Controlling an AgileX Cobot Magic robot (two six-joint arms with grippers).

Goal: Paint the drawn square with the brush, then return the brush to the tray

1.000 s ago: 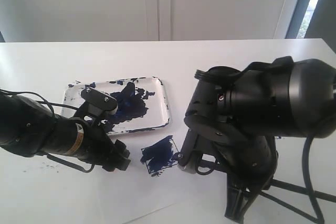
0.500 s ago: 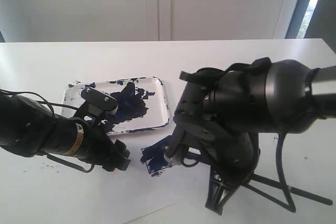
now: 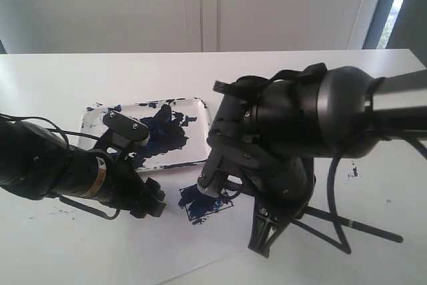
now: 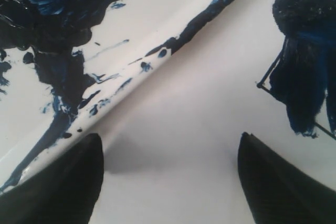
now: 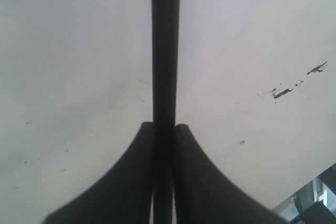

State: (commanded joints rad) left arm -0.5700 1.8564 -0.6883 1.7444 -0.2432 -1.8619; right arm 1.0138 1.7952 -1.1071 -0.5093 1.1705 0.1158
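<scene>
Working scene, all positions given from the tray [image 3: 208, 139], a white shallow dish smeared with dark blue paint that lies on a white table [image 3: 67, 71]. The square [image 3: 215, 206] sits just beside the tray's near long edge, toward its right-hand corner; its interior is largely covered with blue, and thin black outline strokes show at one corner in the left wrist view. The left gripper [image 4: 170, 139] is low over the table beside the same near edge, to the left of the square, with its two dark fingers [image 4: 63, 182] standing wide apart and nothing between them. The right arm [image 3: 300, 118] leans in over the tray's right end and hides part of the square in the exterior view. The right gripper [image 5: 165, 127] is clamped on the brush [image 5: 166, 51]: both fingers press against the black shaft, which runs straight out from between them over the bare white surface. A few paint specks [image 5: 283, 93] lie on that surface beside the shaft. The brush tip is not visible in any view.
</scene>
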